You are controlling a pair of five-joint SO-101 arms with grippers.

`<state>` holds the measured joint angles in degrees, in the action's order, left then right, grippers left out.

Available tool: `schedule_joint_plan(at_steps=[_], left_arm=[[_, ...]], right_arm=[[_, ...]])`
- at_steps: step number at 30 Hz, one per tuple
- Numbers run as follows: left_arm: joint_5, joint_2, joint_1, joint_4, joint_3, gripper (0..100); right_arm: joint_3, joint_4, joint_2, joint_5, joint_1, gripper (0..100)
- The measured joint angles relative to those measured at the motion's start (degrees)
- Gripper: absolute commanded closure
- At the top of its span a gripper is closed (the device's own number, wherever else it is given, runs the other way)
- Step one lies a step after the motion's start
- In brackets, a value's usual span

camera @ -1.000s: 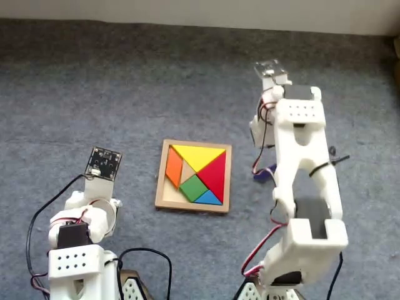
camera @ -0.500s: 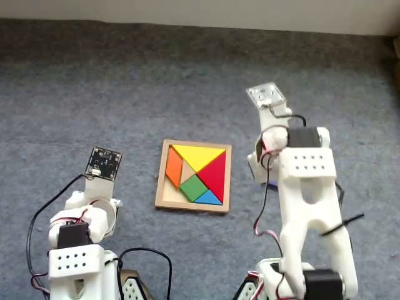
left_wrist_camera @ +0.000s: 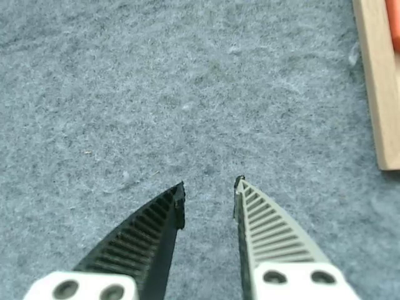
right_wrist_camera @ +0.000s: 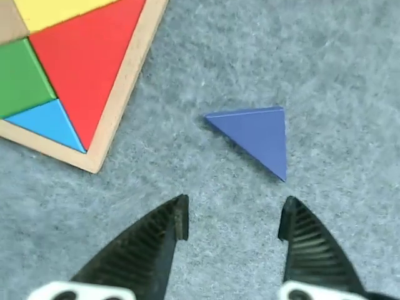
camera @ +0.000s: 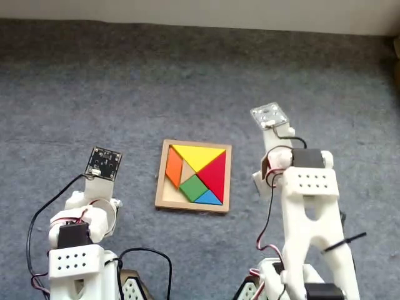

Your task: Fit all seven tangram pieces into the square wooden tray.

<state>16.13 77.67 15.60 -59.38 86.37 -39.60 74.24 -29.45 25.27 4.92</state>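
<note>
Blue-violet triangle (right_wrist_camera: 253, 139) just outside wooden tray (right_wrist_camera: 123, 81) (right gripper (right_wrist_camera: 235, 206) agape nearby)

The tray (camera: 161, 199) holds pieces (camera: 212, 175), while a loose triangle (right_wrist_camera: 256, 139) lies on the carpet (camera: 125, 94) near its edge.

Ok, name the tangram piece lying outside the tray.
The dark blue triangle, on the carpet beside the tray, ahead of the right arm's open jaws; the others sit inside.

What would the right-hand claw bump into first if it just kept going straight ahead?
Probably the blue triangle, lying on the grey carpet just ahead of the open right gripper. The wooden tray sits off to one side. Depth is unclear, so it might touch carpet first.
</note>
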Motion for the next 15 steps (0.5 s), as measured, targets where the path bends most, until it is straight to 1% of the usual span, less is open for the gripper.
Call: schedule_joint_plan(at_steps=[5, 10, 15], left_arm=[[0.0, 0.0, 0.0, 0.0, 0.0, 85], [0.0, 0.0, 0.0, 0.0, 0.0, 85], [0.0, 0.0, 0.0, 0.0, 0.0, 85]], right_arm=[[0.0, -2.46, 9.49, 5.01, 0.0, 74.6], [1.41, -8.88, 20.04, 6.59, -2.73, 74.6], [5.45, -10.73, 29.45, 10.11, -3.52, 74.9]])
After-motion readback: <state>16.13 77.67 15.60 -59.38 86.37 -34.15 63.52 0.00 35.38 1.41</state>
